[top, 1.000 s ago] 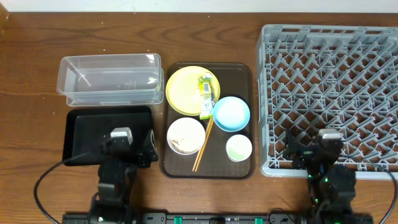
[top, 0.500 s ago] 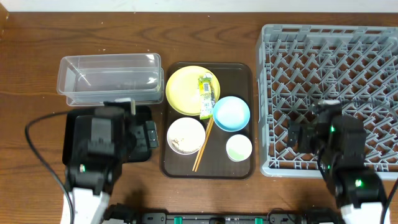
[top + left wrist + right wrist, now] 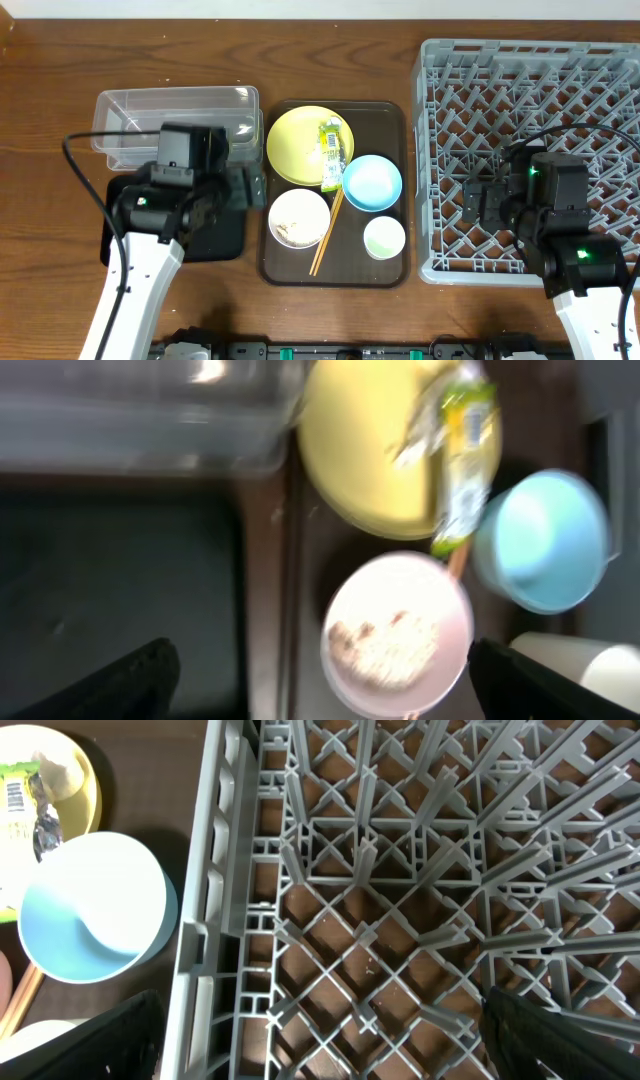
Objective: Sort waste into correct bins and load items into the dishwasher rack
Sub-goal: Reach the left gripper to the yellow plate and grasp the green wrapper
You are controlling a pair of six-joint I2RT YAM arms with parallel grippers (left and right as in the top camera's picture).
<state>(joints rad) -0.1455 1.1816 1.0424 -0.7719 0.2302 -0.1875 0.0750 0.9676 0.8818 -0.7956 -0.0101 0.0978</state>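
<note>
On the brown serving tray lie a yellow plate (image 3: 298,140) with the green-and-yellow wrapper (image 3: 330,152) on it, a light blue bowl (image 3: 372,183), a white bowl (image 3: 298,218) holding rice scraps, a small cup (image 3: 384,238) and wooden chopsticks (image 3: 327,232). My left gripper (image 3: 250,188) is open over the gap between the black tray (image 3: 120,230) and the white bowl (image 3: 395,635), holding nothing. The clear tub (image 3: 175,128) stands behind it. My right gripper (image 3: 478,205) hangs open over the near-left part of the grey rack (image 3: 530,100), empty.
The brown serving tray (image 3: 388,125) sits between the bins and the rack. In the right wrist view the rack's left wall (image 3: 215,910) separates the light blue bowl (image 3: 90,905) from the pegs. Cables trail from both arms toward the table's front edge.
Both arms have come away from the table's front edge. The left one now reaches over the black tray toward the serving tray. The right one has moved up over the rack.
</note>
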